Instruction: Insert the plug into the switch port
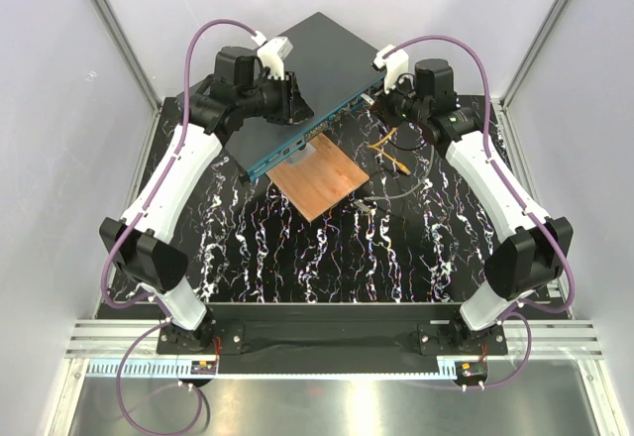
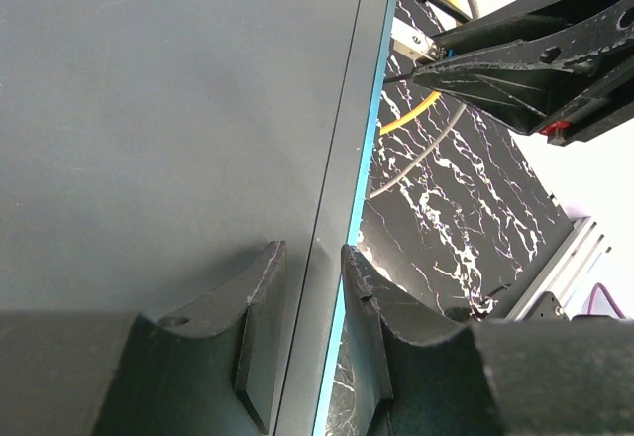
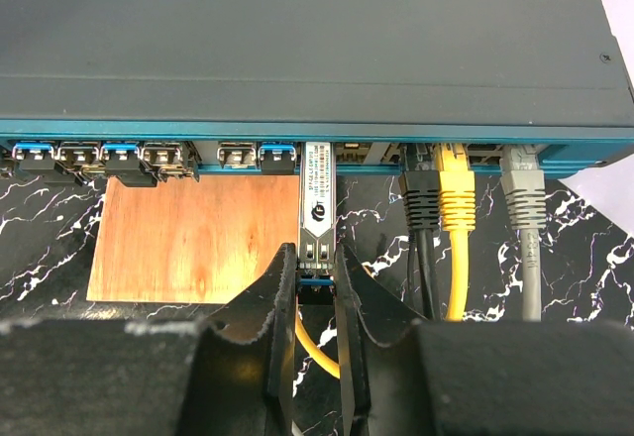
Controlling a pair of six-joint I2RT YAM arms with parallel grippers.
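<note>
Right gripper [image 3: 315,258]: closed on the rear end of the plug [image 3: 317,208], one finger at each side. The plug is a slim silver transceiver module with a printed label on its upper face. It lies level and square to the switch. Its nose is at the mouth of the switch port [image 3: 317,149] in the teal front face; depth of entry cannot be judged. A thin yellow cable [image 3: 317,352] lies on the table beneath the plug.

Left gripper [image 2: 312,251]: set over the front edge of the network switch [image 1: 327,59] near its middle, one finger over the dark top panel and the other on the teal-face side. The fingers hover over the edge and do not clamp the switch.

To the left of the plug, several ports carry blue-tabbed modules [image 3: 35,149]. To its right, three patch leads are plugged in side by side: black [image 3: 421,208], yellow [image 3: 456,198] and grey [image 3: 522,198].

A copper-brown plate [image 3: 198,238] lies flat on the black marbled surface [image 1: 297,258], just in front of the switch and left of the plug.
</note>
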